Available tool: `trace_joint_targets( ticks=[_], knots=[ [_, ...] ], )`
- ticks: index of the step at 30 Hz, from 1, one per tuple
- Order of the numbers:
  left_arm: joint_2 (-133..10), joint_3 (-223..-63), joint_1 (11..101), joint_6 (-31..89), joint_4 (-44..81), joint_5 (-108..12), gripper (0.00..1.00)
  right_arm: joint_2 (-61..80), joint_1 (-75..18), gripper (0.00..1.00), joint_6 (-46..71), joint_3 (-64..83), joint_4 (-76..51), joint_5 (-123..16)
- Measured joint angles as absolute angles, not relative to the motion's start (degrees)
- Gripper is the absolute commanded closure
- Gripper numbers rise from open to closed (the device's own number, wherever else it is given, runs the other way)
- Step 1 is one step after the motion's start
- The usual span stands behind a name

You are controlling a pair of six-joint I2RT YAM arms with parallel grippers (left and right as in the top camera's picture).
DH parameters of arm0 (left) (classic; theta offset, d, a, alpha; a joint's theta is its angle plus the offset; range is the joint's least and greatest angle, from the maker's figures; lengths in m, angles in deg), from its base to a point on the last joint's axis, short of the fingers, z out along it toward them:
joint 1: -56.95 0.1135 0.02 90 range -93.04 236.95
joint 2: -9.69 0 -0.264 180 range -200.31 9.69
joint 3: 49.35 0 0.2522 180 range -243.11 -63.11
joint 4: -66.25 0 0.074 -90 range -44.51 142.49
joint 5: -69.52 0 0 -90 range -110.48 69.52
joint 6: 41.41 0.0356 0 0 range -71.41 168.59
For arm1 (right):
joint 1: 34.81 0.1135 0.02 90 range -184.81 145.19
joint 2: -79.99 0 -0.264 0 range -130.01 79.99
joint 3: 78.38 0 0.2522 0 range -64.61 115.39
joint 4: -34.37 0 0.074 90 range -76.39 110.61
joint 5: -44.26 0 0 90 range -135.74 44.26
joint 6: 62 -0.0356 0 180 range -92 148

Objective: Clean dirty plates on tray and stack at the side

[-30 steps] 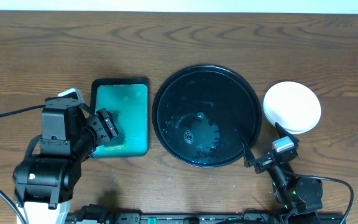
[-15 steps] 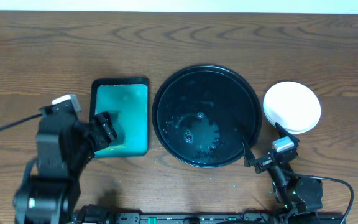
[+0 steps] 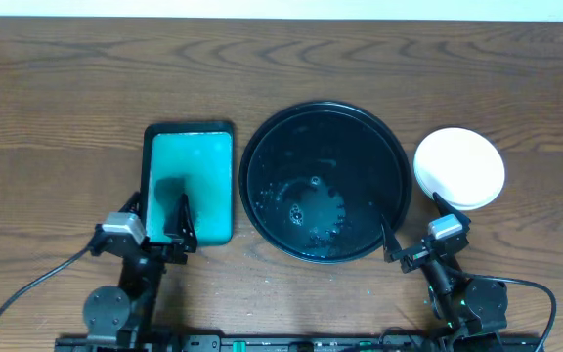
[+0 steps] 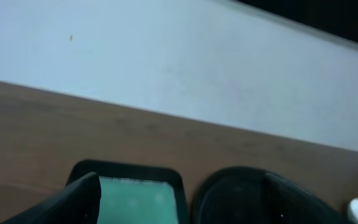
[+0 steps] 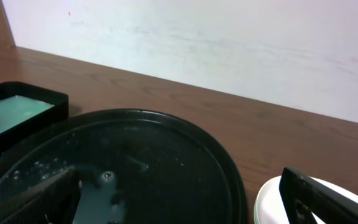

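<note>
Two arms lie low at the near edge of the table. Overhead view: the tray (image 3: 355, 147) sits mid-table, bare of plates, with only wet specks and smears on its black floor. The plates (image 3: 459, 168) form one white pile just right of it on the wood, though I cannot count them from above. A teal tray (image 3: 203, 166) lies to the left. The left gripper (image 3: 161, 221) is spread wide and empty at the teal tray's near edge. The right gripper (image 3: 414, 225) is equally wide and empty, near the tray rim and the pile. Left wrist view: fingers far apart, nothing between. Right wrist view: likewise, with the pile at near right. I judge the task essentially complete.
</note>
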State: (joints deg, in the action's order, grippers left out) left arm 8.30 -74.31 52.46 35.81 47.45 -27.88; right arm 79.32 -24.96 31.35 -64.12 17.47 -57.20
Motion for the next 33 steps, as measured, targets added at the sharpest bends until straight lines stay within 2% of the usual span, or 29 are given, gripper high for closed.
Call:
trace_joint_targets(
  ticks=[7,33],
  knots=[
    [9.0,-64.5,52.5,36.7,50.7,-26.5,0.19,79.3,-25.0,0.01,31.4,-64.1,17.5,-57.2],
    [9.1,-64.5,52.5,36.8,50.6,-25.9,0.19,79.4,-25.0,0.01,31.4,-64.2,17.5,-57.2]
  ],
)
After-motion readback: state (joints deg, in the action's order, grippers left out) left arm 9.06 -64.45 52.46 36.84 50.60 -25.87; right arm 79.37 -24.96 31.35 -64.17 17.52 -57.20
